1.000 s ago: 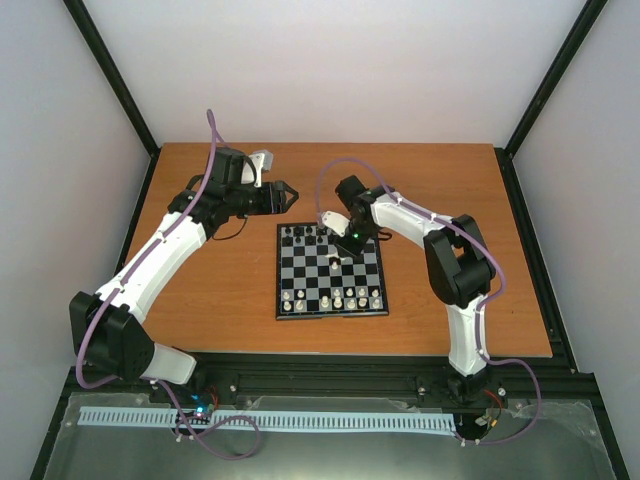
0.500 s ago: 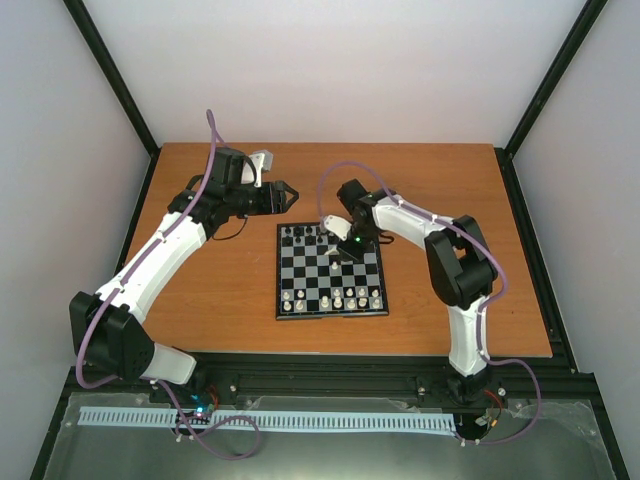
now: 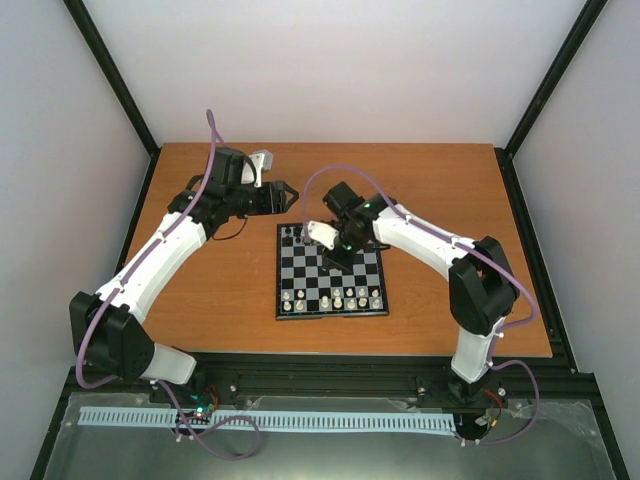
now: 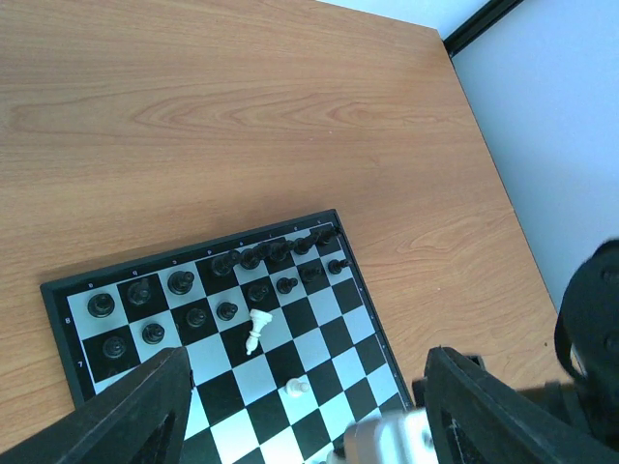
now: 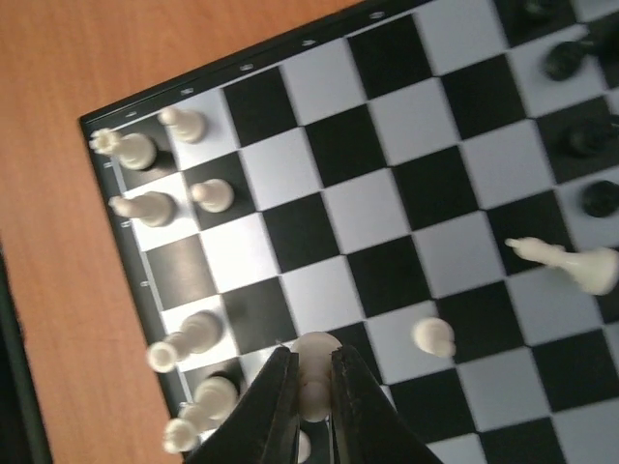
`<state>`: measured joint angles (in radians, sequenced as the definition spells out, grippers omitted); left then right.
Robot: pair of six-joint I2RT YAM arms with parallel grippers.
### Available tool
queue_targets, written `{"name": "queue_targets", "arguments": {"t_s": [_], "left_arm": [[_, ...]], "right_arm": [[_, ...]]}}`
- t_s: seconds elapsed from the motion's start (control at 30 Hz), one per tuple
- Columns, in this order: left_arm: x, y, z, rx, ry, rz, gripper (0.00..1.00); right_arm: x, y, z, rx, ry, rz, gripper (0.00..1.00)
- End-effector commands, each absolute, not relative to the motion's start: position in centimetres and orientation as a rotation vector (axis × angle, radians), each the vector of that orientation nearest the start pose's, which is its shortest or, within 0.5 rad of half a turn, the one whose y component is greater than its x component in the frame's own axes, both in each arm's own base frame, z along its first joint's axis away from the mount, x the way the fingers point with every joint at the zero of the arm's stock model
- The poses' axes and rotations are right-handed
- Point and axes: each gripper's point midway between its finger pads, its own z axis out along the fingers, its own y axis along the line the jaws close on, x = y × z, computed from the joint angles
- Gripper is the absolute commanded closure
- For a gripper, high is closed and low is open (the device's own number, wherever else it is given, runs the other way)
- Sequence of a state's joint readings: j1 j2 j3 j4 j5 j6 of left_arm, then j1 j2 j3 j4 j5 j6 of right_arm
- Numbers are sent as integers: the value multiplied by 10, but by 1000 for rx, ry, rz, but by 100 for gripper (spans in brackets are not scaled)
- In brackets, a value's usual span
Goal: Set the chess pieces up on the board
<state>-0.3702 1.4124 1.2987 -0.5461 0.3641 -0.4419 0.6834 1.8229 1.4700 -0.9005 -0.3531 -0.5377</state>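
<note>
Over the middle squares of the board (image 3: pixel 310 272), the right gripper (image 5: pixel 311 372) has its slim black fingers drawn narrow around a cream-white chess piece (image 5: pixel 315 346) with a smooth rounded head. Whether that piece touches the square below it, I cannot tell. The board is a flat square with a slight sheen, checkered black and pale grey inside a thin black border, and it lies on the table (image 3: pixel 450 180), a smooth orange-brown surface with a fine wood grain. Other cream chessmen (image 5: pixel 145 205) stand along the board's near edge, turned shapes with knobbed tops. The black chessmen (image 4: pixel 253 259) crowd the far rows. One taller cream piece (image 5: pixel 571 263) lies on its side near them, with a small pawn (image 5: pixel 432 335) upright close by. Beyond the board's far left corner hangs the left gripper (image 4: pixel 308 372), its blunt matte black fingers spread wide with nothing between them.
</note>
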Motion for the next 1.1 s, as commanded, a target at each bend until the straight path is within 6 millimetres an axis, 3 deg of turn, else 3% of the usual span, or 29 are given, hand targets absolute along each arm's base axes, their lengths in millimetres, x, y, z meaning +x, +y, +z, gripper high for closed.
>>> {"name": "queue_targets", "arguments": {"t_s": [0.0,0.13,0.47,1.07], "left_arm": [[368,-205,286,120,2243,-858,32],[368,-205,286,122,2243,-861,32],[368,-206,285,122,2245,-861,32],[367,-205,287,120,2241,-863,32]], "right_arm": [[255,314,108,-1776,2242,568,90],[241,316,91,-1866,2255,561,90],[229,312,63,-1957,2307,549,90],[222,310,39,-1994,2356,534,90]]}}
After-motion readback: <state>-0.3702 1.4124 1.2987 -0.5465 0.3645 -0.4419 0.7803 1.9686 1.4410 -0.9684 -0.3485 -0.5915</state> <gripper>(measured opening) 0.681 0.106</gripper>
